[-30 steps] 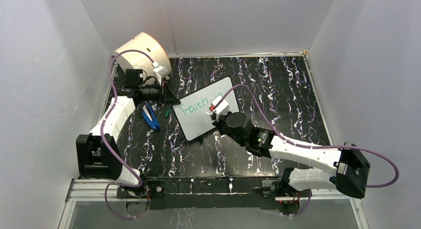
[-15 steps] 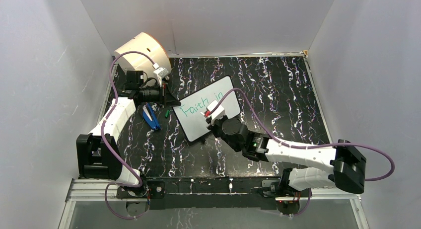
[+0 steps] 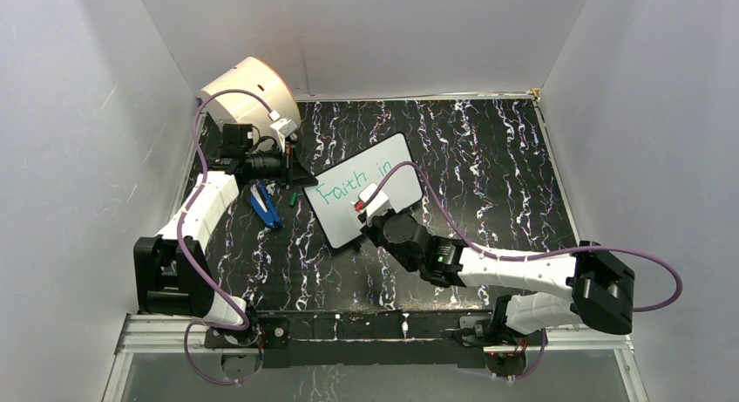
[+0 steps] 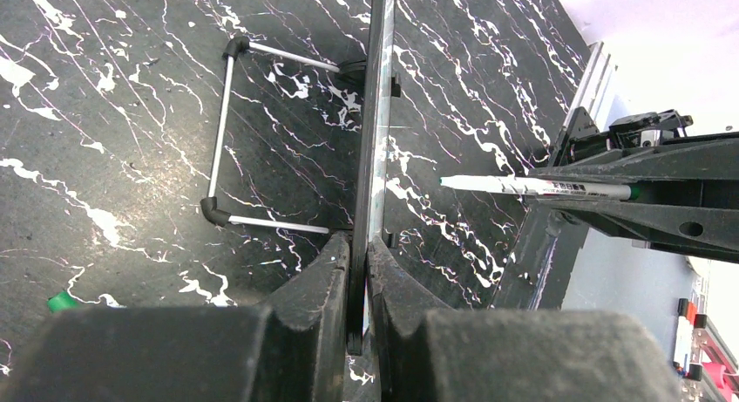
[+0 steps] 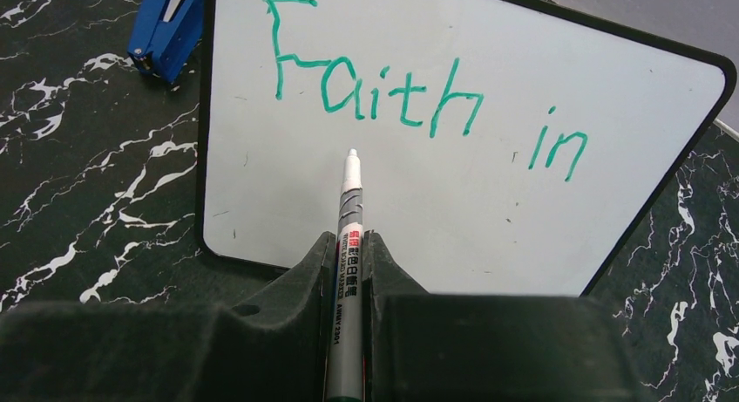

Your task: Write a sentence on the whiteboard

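Wrist views: right claw (image 5: 350, 241) clenched around marker (image 5: 350, 193), left claw (image 4: 358, 250) clamped on whiteboard (image 5: 479, 201) edge.

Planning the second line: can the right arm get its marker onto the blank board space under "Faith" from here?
Probably yes. The marker in the right hand points at bare whiteboard just below the sentence, nothing between. The left hand only pinches the board's edge.

Plain white walls (image 3: 366, 27) stand at nine, twelve and three o'clock around a black, white-veined table (image 3: 488, 149); even light.
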